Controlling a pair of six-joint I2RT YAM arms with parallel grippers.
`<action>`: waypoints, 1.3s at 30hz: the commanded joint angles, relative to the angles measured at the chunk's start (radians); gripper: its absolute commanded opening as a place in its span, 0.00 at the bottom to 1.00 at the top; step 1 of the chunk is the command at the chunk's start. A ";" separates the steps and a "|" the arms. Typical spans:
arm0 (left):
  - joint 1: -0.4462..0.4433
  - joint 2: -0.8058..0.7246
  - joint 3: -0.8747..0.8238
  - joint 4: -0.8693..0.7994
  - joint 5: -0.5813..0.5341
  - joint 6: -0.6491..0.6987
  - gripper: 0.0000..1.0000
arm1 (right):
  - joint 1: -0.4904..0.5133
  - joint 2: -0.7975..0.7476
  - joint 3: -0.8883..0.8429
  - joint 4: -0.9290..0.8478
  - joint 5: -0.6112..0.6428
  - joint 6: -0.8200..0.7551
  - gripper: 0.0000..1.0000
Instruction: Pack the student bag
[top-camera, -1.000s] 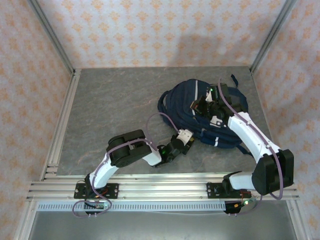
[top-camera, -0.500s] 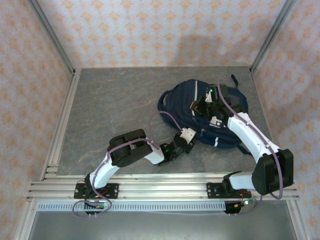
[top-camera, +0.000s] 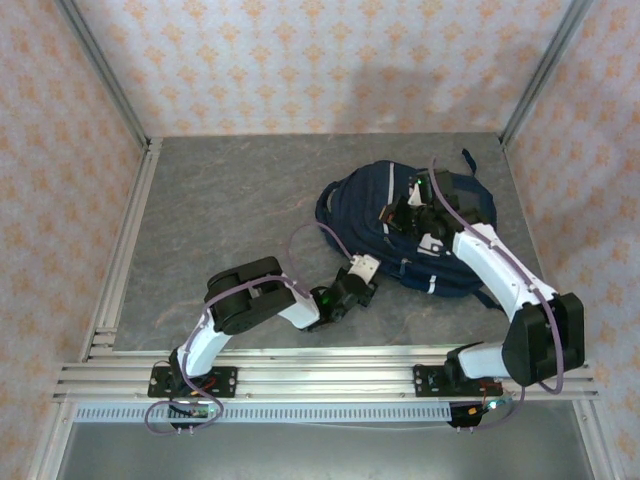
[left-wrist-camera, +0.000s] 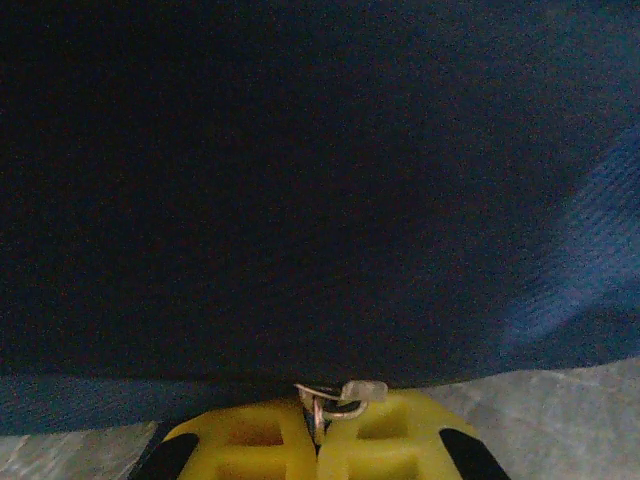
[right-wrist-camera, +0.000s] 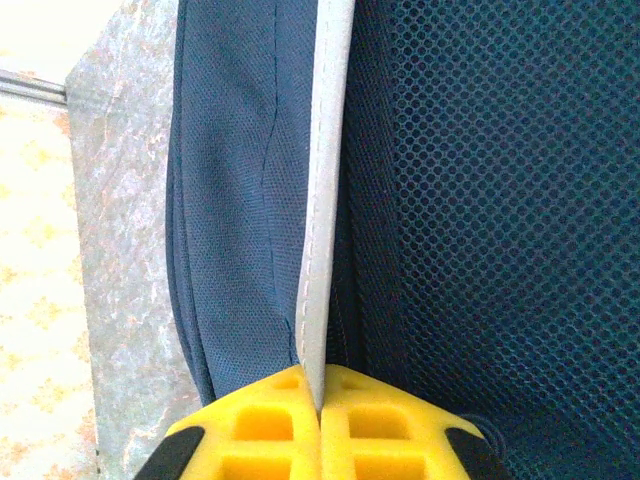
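Left side first: left gripper (top-camera: 362, 268) is sitting low over the table (top-camera: 230, 210), right at the near-left edge of the student bag (top-camera: 352, 203). In the left wrist view it's pinching a small metal zipper pull (left-wrist-camera: 335, 398) that's poking out from under the navy fabric. Its jaws are clamping together on the pull with no gap between them.

The bag is lying flat in the right half of the table, toward the far side, well apart from the arm bases.

Moving right: right gripper (top-camera: 405, 212) is working on top of the bag, about mid-body. In the right wrist view its jaws are closing flush on a white trim strip (right-wrist-camera: 322, 200). Plain navy fabric is running along the left of the strip and a mesh panel (right-wrist-camera: 490, 200) along the right. So both grippers are gripping something and neither is standing open.

My read: I'm doing the opening step, and nothing is going in yet. Left is holding the pull, right is anchoring the fabric. I can't tell which compartment this zipper belongs to, or how far along its track the pull is sitting.

Next move, as I'm judging it: I'm planning to let go of the trim with the right arm and bring that arm to the bag's near edge while the left is staying at the pull. That's calling for keeping the left steady. The pull is tiny and pinched only at the very tip of the jaws, so any sideways tug is risking a slip.
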 joint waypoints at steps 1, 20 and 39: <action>0.024 -0.051 -0.040 -0.047 -0.081 -0.028 0.00 | -0.004 0.006 0.004 -0.039 0.071 -0.049 0.00; 0.042 -0.237 -0.097 -0.263 0.010 -0.102 0.00 | 0.097 -0.076 0.081 -0.137 0.344 -0.085 0.48; -0.061 -0.344 0.044 -0.683 0.172 -0.271 0.00 | 0.108 -0.832 -0.640 -0.267 0.401 0.684 0.59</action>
